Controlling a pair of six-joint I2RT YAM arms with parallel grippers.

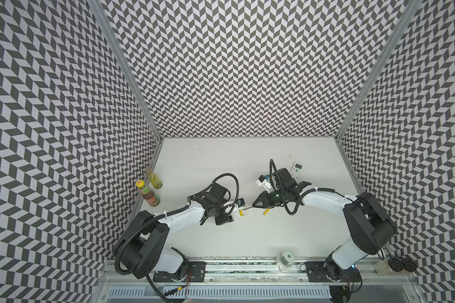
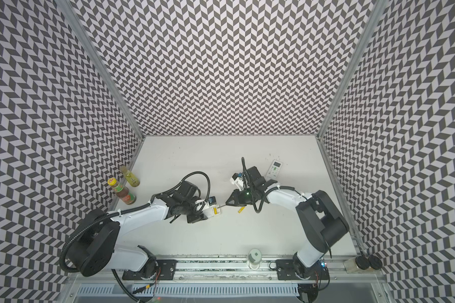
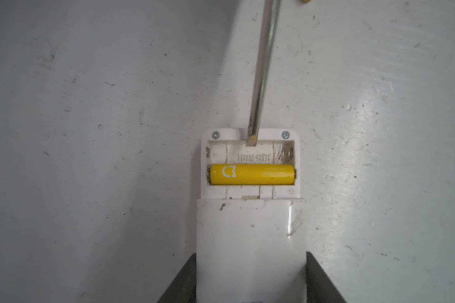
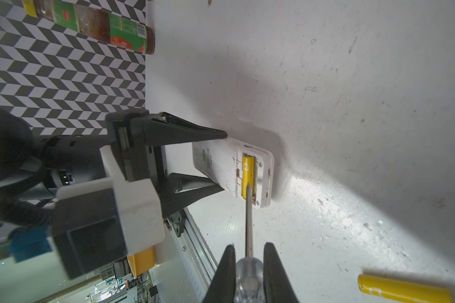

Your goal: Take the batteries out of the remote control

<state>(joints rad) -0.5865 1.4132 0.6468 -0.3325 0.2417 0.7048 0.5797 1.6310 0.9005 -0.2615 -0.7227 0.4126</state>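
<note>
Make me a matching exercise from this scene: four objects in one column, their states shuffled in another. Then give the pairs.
Things:
1. screwdriver
2. opened remote
3. display remote
4. brown sauce bottle

States:
a. clamped in the left gripper, one yellow battery inside
b. standing upright at the left side
c. held by the right gripper, tip at the empty battery slot
d. lying face up, ungripped

Pairs: 1-c, 2-a, 3-d, 4-b

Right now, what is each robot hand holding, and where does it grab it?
Left gripper: white remote, by its two long sides. Right gripper: screwdriver, by its clear handle.
</note>
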